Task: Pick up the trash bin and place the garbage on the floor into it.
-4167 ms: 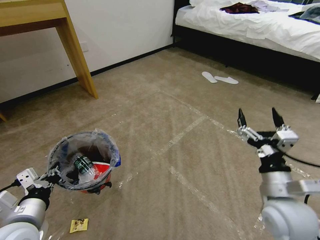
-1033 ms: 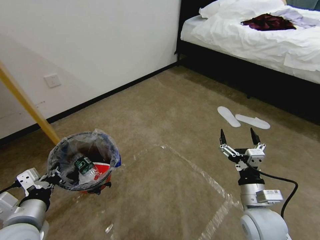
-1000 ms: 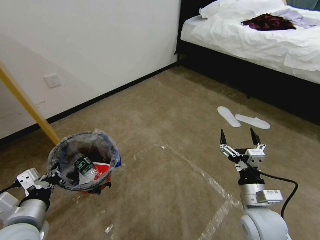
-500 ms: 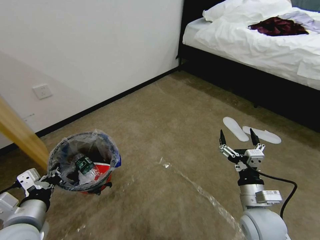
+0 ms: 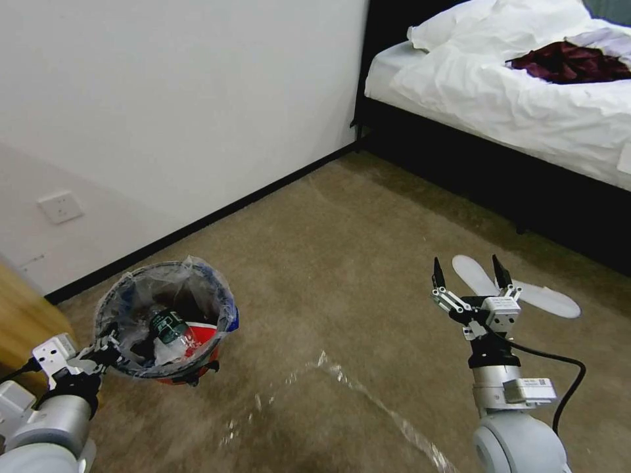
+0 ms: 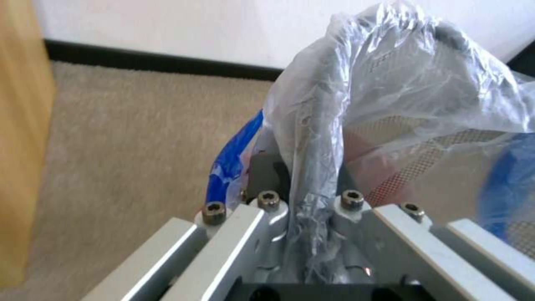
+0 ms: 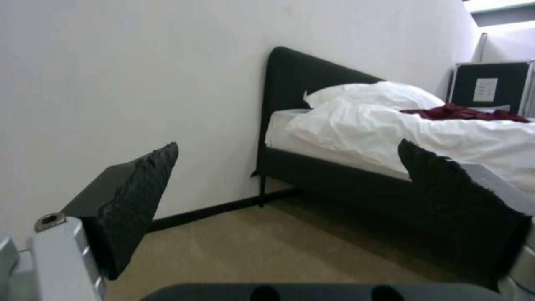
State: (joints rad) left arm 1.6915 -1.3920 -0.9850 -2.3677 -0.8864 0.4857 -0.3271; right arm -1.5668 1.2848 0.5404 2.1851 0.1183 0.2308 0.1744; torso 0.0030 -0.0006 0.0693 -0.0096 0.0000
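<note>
White wall [image 5: 184, 98] with black skirting [image 5: 217, 213] along its foot; socket [image 5: 60, 206] low on it. Beige carpet [image 5: 342, 249], shiny tape line [image 5: 368, 394] across it. Black-framed bed [image 5: 499, 177] right of the wall corner, white bedding [image 5: 513, 98], dark red cloth [image 5: 568, 62] on top. Two white slippers [image 5: 513, 289] beside the bed. Wooden leg [image 5: 23, 315] near the socket.

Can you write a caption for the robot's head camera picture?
Left gripper holds the trash bin by its rim above the floor; open right gripper is raised near white slippers.
</note>
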